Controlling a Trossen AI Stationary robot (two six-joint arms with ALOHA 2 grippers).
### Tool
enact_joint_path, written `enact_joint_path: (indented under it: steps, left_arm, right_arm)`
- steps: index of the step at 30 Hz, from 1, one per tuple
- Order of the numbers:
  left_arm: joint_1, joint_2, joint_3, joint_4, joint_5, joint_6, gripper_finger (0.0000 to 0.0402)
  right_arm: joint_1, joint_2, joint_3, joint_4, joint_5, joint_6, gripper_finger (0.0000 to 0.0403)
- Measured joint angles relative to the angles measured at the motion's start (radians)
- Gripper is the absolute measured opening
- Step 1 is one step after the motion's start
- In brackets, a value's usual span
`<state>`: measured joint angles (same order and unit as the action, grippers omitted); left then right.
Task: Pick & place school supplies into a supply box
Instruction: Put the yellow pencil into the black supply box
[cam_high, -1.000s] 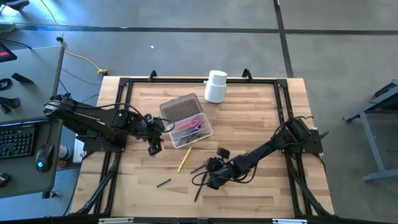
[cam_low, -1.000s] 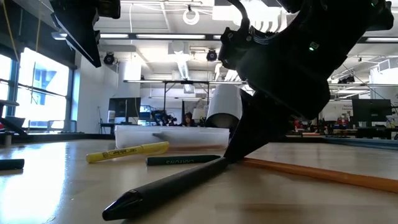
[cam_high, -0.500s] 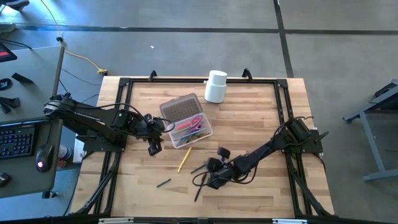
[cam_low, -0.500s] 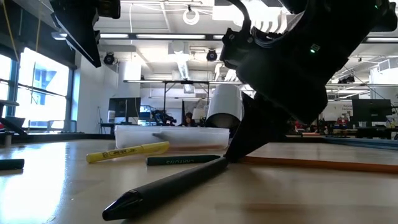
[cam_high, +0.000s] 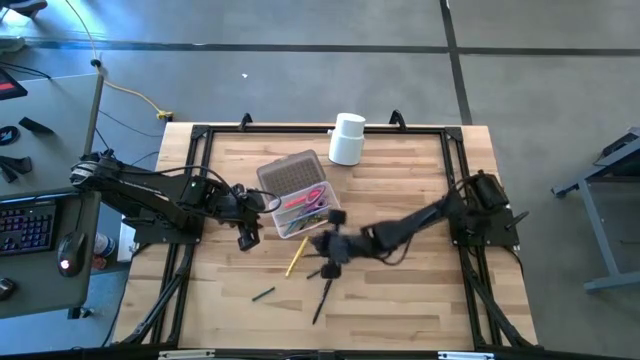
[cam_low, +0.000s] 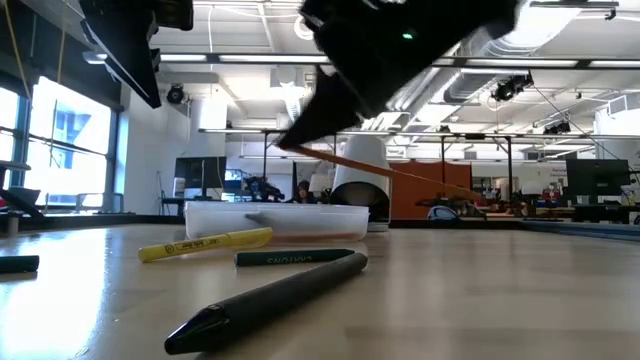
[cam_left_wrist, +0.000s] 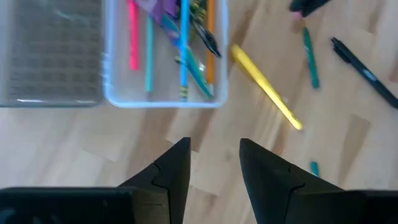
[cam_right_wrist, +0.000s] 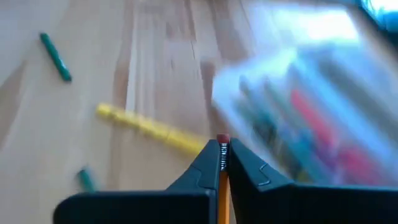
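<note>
Table: pale wooden planks (cam_high: 400, 300), lengthwise grain, framed by black rails; fills the middle of the high view.
Room: grey concrete floor around the table; a desk with a keyboard (cam_high: 25, 225) at the left edge. The low view looks into a bright hall with ceiling lights and monitors.
Supply box: clear plastic rectangular tray (cam_high: 305, 212) just left of centre, its grey dimpled lid (cam_high: 288, 173) hinged open toward the upper left; pink, blue and orange sticks lie inside.
White container: smooth cylinder (cam_high: 347, 138), upper centre, well apart from the box.
Loose supplies: yellow highlighter (cam_high: 296, 257) just below the box; black pen (cam_high: 322, 300) lower centre; short green pencil (cam_high: 263, 294) to its left; all slim, lying flat.
Right gripper: (cam_high: 333, 246) in mid-frame just below the box, lifted off the wood, clenched on a thin orange pencil (cam_right_wrist: 222, 163) with a pink eraser end.
Left gripper: (cam_high: 249, 232) touching nothing beside the box's left end, fingers (cam_left_wrist: 171, 171) apart.
</note>
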<state>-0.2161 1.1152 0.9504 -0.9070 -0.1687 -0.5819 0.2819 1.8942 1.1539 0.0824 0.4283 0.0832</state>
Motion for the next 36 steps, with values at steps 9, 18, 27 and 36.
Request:
enact_joint_path:
  steps: [9,18,27,36]
  left_arm:
    - [0.0,-0.043,0.0,-0.039,0.159,-0.001,0.0172]
    - [0.0,-0.102,0.0,-0.054,0.041,0.057,0.0172]
    - [0.0,-0.103,0.0,-0.131,-0.009,0.134,0.0172]
    - [0.0,-0.103,0.0,-0.139,-0.052,0.141,0.0172]
  right_arm:
    - [-0.162,0.105,0.238,0.01,-0.204,-0.401,0.0004]
    - [-0.212,0.333,0.463,-0.139,-0.231,-0.498,0.0004]
    - [-0.232,0.366,0.504,-0.222,-0.191,-0.502,0.0004]
    - [-0.244,0.366,0.504,-0.243,-0.218,-0.45,0.0034]
